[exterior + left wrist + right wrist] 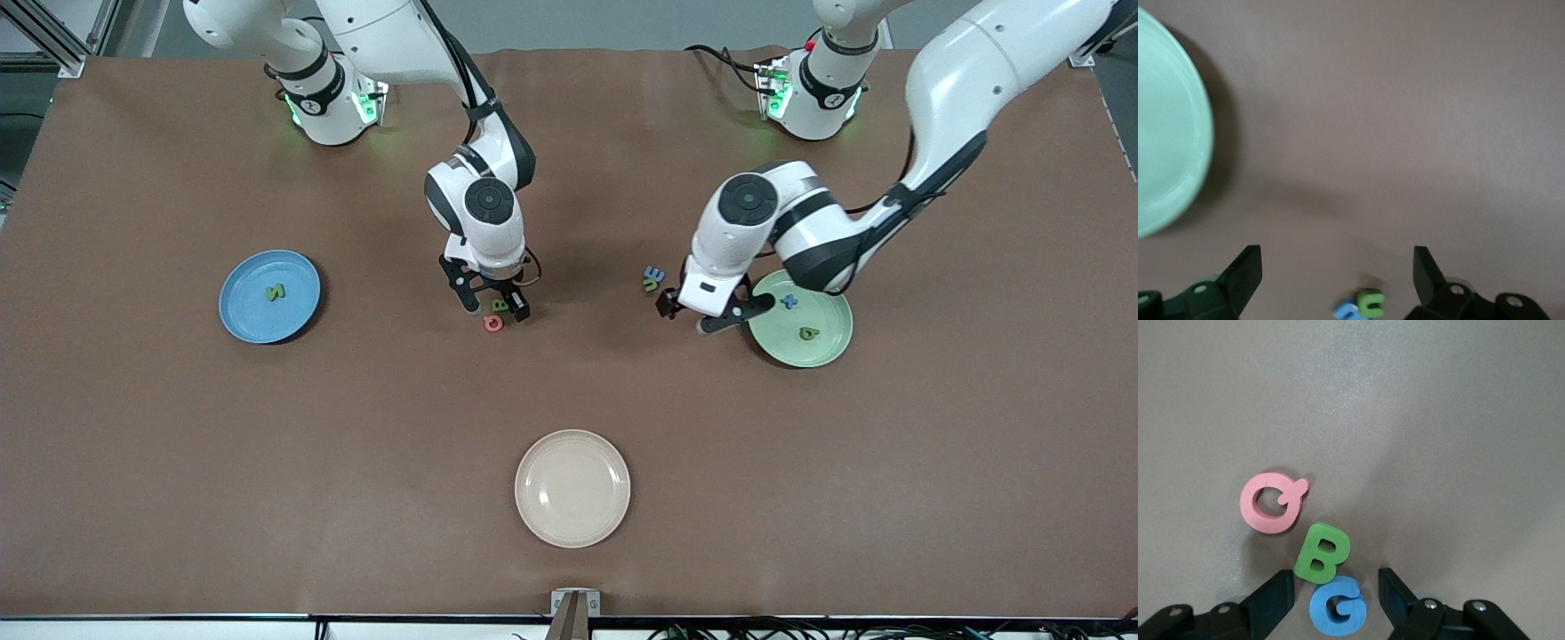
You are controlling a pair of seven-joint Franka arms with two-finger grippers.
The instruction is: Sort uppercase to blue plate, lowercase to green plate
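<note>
Right hand (1335, 587) low over desk (267, 427), fingers half open around blue G (1337, 608), beside green B (1322, 553) and pink Q (1271, 501); nothing gripped. Left hand (1338, 270) wide open, empty, beside green plate (822, 351), over blue m (654, 274) and green u (652, 286). N (276, 292) on blue plate (244, 316); x (789, 301), q (808, 333) on green plate.

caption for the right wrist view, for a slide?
Right gripper, fingers apart, hovers over the blue G beside the green B and pink Q.
</note>
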